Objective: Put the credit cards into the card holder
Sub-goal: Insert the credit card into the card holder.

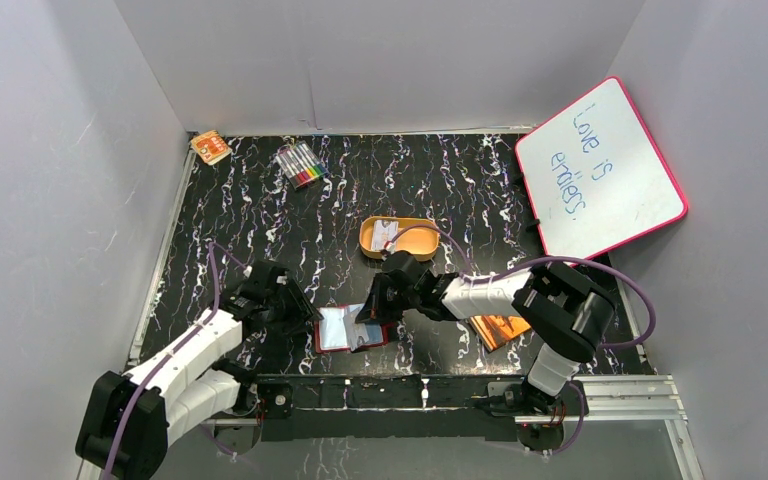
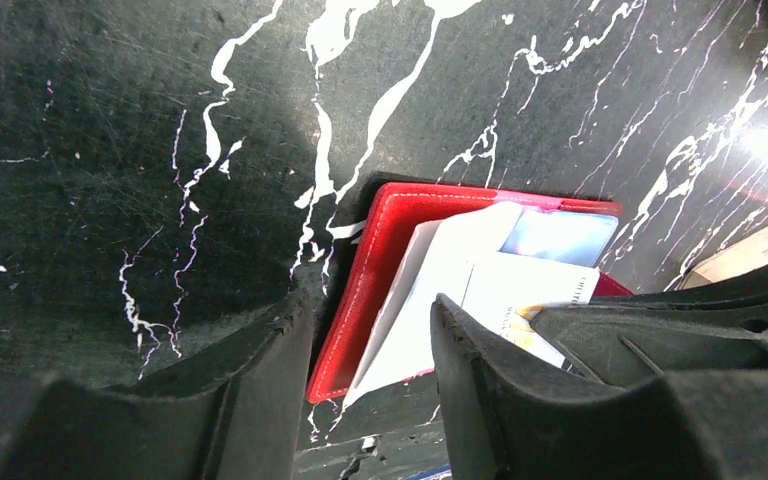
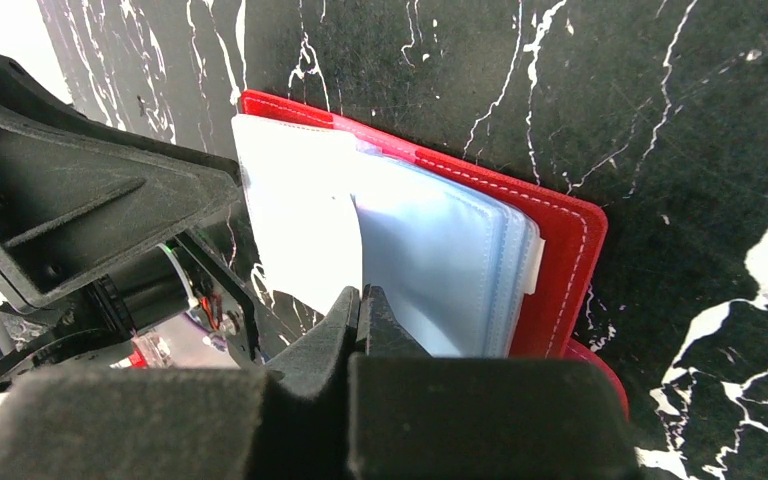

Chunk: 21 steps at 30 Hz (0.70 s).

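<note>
The dark red card holder (image 1: 332, 330) lies open near the table's front edge, its pale pockets up. In the left wrist view its red cover (image 2: 385, 250) and a white inner leaf (image 2: 430, 290) sit between the spread jaws of my left gripper (image 2: 375, 305), which is open and empty. My right gripper (image 3: 360, 295) is shut on the edge of a white leaf of the holder (image 3: 295, 225) lying over the bluish pockets (image 3: 440, 260). The printed card (image 2: 530, 290) shows under the right fingers (image 2: 680, 320). In the top view the left gripper (image 1: 295, 312) is at the holder's left edge and the right gripper (image 1: 373, 308) at its right.
An orange oval tin (image 1: 398, 238) sits behind the holder. An orange booklet (image 1: 500, 328) lies under the right arm. A pink-framed whiteboard (image 1: 600, 170) leans at the right wall. A marker pack (image 1: 302, 165) and a small orange box (image 1: 210, 147) lie at the back.
</note>
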Each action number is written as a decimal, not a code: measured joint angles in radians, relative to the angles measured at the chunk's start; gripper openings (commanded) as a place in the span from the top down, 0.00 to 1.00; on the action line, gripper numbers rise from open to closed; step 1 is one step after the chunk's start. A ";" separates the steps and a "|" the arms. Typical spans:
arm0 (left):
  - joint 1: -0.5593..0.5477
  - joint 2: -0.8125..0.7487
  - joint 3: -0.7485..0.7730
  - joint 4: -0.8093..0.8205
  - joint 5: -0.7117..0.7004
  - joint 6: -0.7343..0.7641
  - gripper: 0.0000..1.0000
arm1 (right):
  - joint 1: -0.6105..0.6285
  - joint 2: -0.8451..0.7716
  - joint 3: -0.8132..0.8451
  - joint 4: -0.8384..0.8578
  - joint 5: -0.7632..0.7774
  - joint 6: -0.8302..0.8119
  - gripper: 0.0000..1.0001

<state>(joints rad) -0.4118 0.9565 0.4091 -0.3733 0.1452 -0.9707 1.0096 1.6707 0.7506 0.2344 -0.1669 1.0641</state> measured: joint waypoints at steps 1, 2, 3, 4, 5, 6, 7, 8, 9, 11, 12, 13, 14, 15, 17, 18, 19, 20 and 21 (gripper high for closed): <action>0.000 0.002 0.000 0.000 0.000 0.002 0.58 | 0.000 0.000 0.002 -0.003 0.000 -0.003 1.00; 0.000 0.008 0.000 0.001 0.000 0.003 0.59 | 0.000 -0.001 0.006 -0.009 0.000 -0.007 1.00; 0.000 0.018 0.000 0.004 0.000 0.005 0.59 | 0.000 -0.002 0.009 -0.015 0.000 -0.013 1.00; 0.000 0.035 0.000 0.006 0.000 0.007 0.60 | 0.000 -0.005 0.013 -0.026 0.001 -0.019 1.00; 0.000 0.049 0.001 0.010 0.000 0.007 0.61 | 0.000 -0.011 0.015 -0.034 0.002 -0.024 1.00; 0.000 0.062 0.006 0.013 0.004 0.007 0.62 | 0.000 -0.016 0.018 -0.046 0.004 -0.029 1.00; 0.000 0.072 0.010 0.018 0.005 0.008 0.62 | 0.000 -0.024 0.023 -0.060 0.005 -0.035 1.00; 0.000 0.079 0.012 0.023 0.005 0.008 0.63 | 0.000 -0.032 0.027 -0.072 0.008 -0.043 1.00; -0.001 0.084 0.012 0.029 0.005 0.008 0.63 | 0.000 -0.040 0.031 -0.081 0.010 -0.049 1.00; -0.001 0.085 0.013 0.031 0.005 0.009 0.64 | 0.000 -0.051 0.038 -0.094 0.013 -0.060 1.00; -0.001 0.085 0.013 0.031 0.005 0.009 0.64 | 0.000 -0.054 0.041 -0.098 0.015 -0.064 1.00; -0.001 0.087 0.013 0.032 0.005 0.009 0.65 | 0.000 -0.057 0.044 -0.102 0.016 -0.069 1.00; -0.001 0.089 0.013 0.033 0.005 0.009 0.65 | 0.000 -0.058 0.045 -0.105 0.016 -0.074 1.00; -0.001 0.091 0.013 0.034 0.005 0.009 0.65 | 0.000 -0.058 0.046 -0.106 0.016 -0.076 1.00; -0.002 0.096 0.013 0.037 0.005 0.009 0.66 | 0.000 -0.058 0.046 -0.111 0.017 -0.077 1.00; -0.002 0.098 0.015 0.037 0.005 0.009 0.67 | 0.000 -0.058 0.046 -0.113 0.017 -0.078 1.00; -0.002 0.101 0.016 0.037 0.005 0.009 0.67 | 0.000 -0.058 0.046 -0.113 0.016 -0.080 1.00; -0.003 0.103 0.017 0.037 0.004 0.008 0.67 | 0.000 -0.058 0.046 -0.113 0.015 -0.080 1.00; -0.003 0.104 0.017 0.037 0.005 0.008 0.67 | 0.000 -0.057 0.046 -0.112 0.014 -0.080 1.00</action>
<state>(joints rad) -0.4145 1.0607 0.4259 -0.3359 0.1497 -0.9623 1.0096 1.6135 0.7963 0.1223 -0.1528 0.9836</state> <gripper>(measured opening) 0.335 0.019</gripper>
